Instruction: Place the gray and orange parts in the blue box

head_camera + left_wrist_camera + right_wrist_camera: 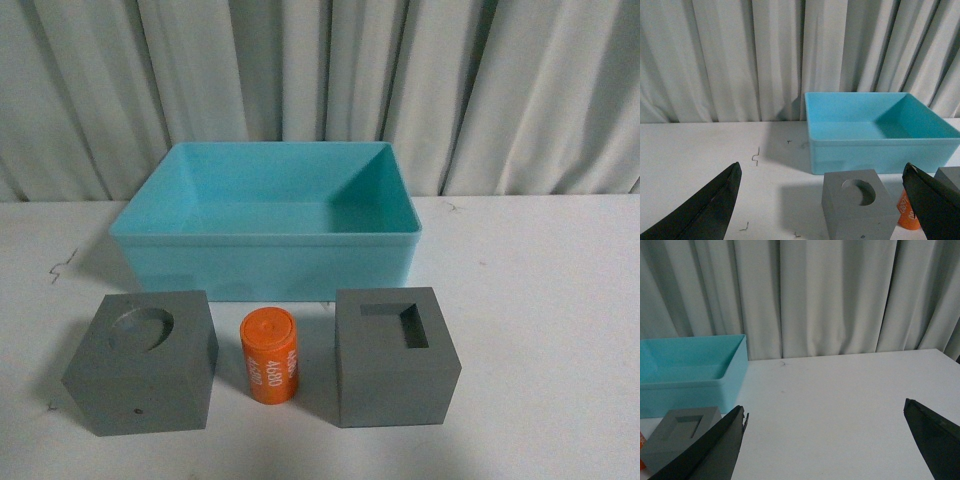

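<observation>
Both grippers are open and empty. Left gripper [822, 166] and right gripper [825, 406] each show dark fingers spread wide above the counter [540, 300], touching nothing.

- Blue box [265, 262]: light turquoise smooth plastic bin with low walls and a rim. It sits at the back centre of the counter, open top up, long axis running left-right. Nothing is inside it.
- Round-recess gray cube [140, 375]: matte, front left, just ahead of the box. It is turned slightly so two side faces show, with the circular recess facing up and a small dot on its front face.
- Orange cylinder [270, 357]: stands upright with a vertical axis, between the two cubes and apart from both. It is glossy and smaller than either cube – white digits "4680" run lengthwise up its side.
- Rectangular-recess gray cube [395, 370]: matte, front right, roughly square to the robot, with its recess facing up.

The counter is plain white. A pleated pale curtain [300, 70] hangs behind it.
</observation>
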